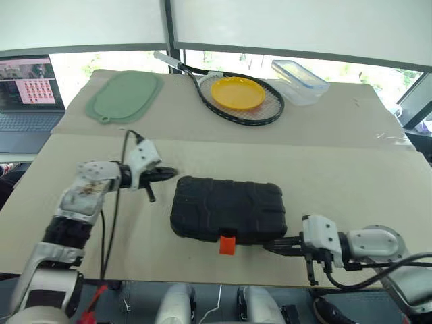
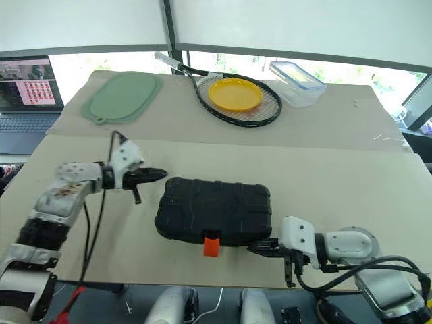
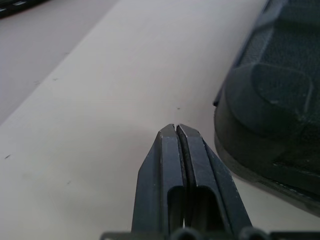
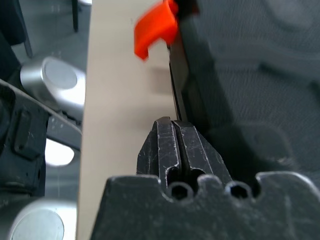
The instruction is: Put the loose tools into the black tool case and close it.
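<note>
The black tool case (image 1: 227,209) lies shut on the beige table, its lid down and its orange latch (image 1: 227,244) sticking out at the near edge. My left gripper (image 1: 169,173) is shut and empty, just off the case's far left corner (image 3: 235,107), pointing at it. My right gripper (image 1: 270,248) is shut and empty, its tips against the case's near right edge, a short way right of the orange latch (image 4: 156,25). The loose tools are out of view.
At the back lie a green mat (image 1: 125,94), a racket (image 1: 239,101) with a yellow plate (image 1: 237,92) on it, and a clear plastic box (image 1: 300,80). A laptop (image 1: 28,94) stands off the table's left side. The table's near edge (image 1: 202,278) runs just below the case.
</note>
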Controlling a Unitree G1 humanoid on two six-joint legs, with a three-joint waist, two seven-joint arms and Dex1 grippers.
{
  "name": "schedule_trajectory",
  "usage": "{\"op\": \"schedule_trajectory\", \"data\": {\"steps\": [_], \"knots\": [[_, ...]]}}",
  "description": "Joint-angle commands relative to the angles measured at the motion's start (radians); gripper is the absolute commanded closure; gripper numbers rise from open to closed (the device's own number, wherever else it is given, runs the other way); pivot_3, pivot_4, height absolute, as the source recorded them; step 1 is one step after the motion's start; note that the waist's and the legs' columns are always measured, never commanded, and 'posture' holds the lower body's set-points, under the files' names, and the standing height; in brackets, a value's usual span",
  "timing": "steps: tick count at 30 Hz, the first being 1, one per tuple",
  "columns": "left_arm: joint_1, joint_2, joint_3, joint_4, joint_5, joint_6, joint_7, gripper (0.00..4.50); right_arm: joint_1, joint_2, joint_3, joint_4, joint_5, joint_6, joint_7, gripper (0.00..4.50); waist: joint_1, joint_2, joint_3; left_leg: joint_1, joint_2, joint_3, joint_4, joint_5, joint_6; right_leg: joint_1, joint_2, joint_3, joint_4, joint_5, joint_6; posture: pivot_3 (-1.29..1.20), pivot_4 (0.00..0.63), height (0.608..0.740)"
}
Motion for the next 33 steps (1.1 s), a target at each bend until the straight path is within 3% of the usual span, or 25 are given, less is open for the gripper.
{"op": "schedule_trajectory", "data": {"steps": [1,6,11,17,20,24,28,33], "knots": [[-0.031,-0.025,-0.032,0.021,0.039,-0.071,-0.045,4.46,-0.059,0.035,0.017,0.059,-0.068,-0.002,-0.056,4.50,-0.006,0.000,0.000,0.000,0.000,0.000,0.000,0.000,0.000,0.000,0.000,0.000,0.000,0.000,0.000,0.00,0.150,0.738],[0.048,0.073,-0.031,-0.170,-0.034,-0.003,-0.236,4.46,-0.158,0.091,-0.021,0.150,-0.115,0.031,-0.153,4.50,-0.022,-0.001,0.001,-0.001,0.001,-0.002,0.001,-0.001,0.001,-0.001,-0.001,0.000,0.001,0.001,0.001,0.00,0.150,0.738],[0.046,0.096,0.035,-0.222,-0.071,0.087,-0.231,4.46,-0.158,0.106,-0.057,0.165,-0.115,0.032,-0.185,4.50,-0.011,-0.001,0.001,-0.003,0.000,-0.002,0.001,-0.001,0.001,-0.002,-0.001,-0.002,0.002,0.000,0.001,0.00,0.150,0.738],[-0.072,0.126,0.095,-0.212,-0.121,0.186,-0.258,4.46,-0.075,0.026,-0.144,0.080,-0.051,0.058,-0.111,4.50,-0.009,-0.001,0.001,-0.004,0.000,-0.003,0.002,-0.001,0.001,-0.001,-0.001,-0.002,0.003,0.000,0.001,0.00,0.150,0.738],[-0.125,0.101,0.052,-0.304,-0.170,0.285,-0.301,4.46,-0.020,-0.011,-0.219,-0.020,0.072,0.139,-0.064,4.50,-0.007,-0.001,0.001,-0.004,0.000,-0.004,0.003,-0.001,0.001,-0.001,-0.002,-0.002,0.002,0.000,0.002,0.00,0.150,0.738],[-0.095,0.050,-0.077,-0.346,-0.082,0.202,-0.316,4.46,0.013,-0.029,-0.209,-0.107,0.123,0.176,-0.040,4.50,-0.010,0.000,0.000,-0.001,0.000,-0.005,0.003,-0.001,0.002,0.001,-0.001,0.000,0.002,0.000,0.002,0.00,0.150,0.738],[-0.087,-0.013,-0.196,-0.236,0.072,0.047,-0.268,4.46,-0.043,0.009,-0.124,-0.124,0.093,0.190,-0.073,4.50,-0.014,-0.001,0.000,0.000,0.000,-0.005,0.003,-0.001,0.001,0.002,0.000,0.000,0.002,0.000,0.002,0.00,0.150,0.738],[-0.081,-0.040,-0.213,-0.167,0.117,-0.040,-0.249,4.46,-0.126,0.051,-0.022,-0.073,0.016,0.193,-0.112,4.50,-0.013,0.001,-0.004,0.004,-0.001,-0.005,0.003,-0.001,0.002,0.005,-0.001,0.001,0.002,0.000,0.002,0.00,0.150,0.738]]}}
